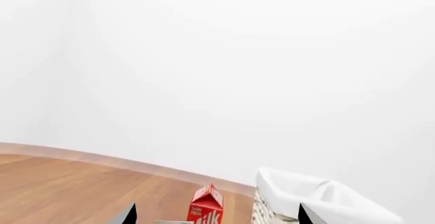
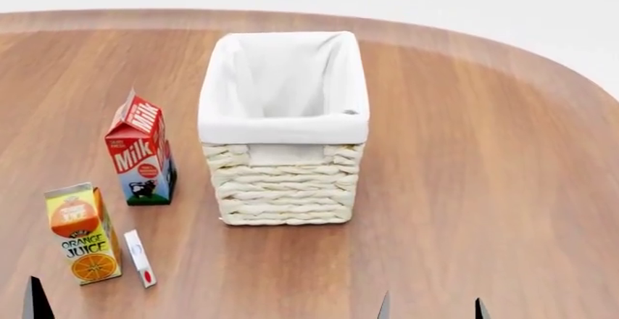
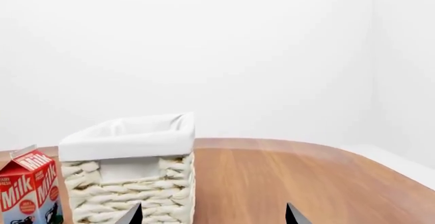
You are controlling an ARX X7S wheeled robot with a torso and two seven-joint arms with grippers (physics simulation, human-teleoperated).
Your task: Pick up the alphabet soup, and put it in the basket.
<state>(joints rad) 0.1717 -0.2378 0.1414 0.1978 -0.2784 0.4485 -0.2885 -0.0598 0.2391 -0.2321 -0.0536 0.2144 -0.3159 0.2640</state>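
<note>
No alphabet soup was seen anywhere; the basket [image 2: 283, 127], at frame centre, appeared empty. Both grippers' fingertips were spread apart, nothing held. Everything was judged undone.

The basket [image 2: 284, 167], woven cream wicker with a white cloth lining folded over its rim, stands upright mid-counter. No soup can shows in any view.

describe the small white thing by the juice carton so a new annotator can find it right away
Start in the head view at the wicker basket mid-table, then go left past the milk carton to the orange juice carton nearer the robot. Just right of it lies a small flat white box, the only item lying down, with a red mark at its near end.
</note>
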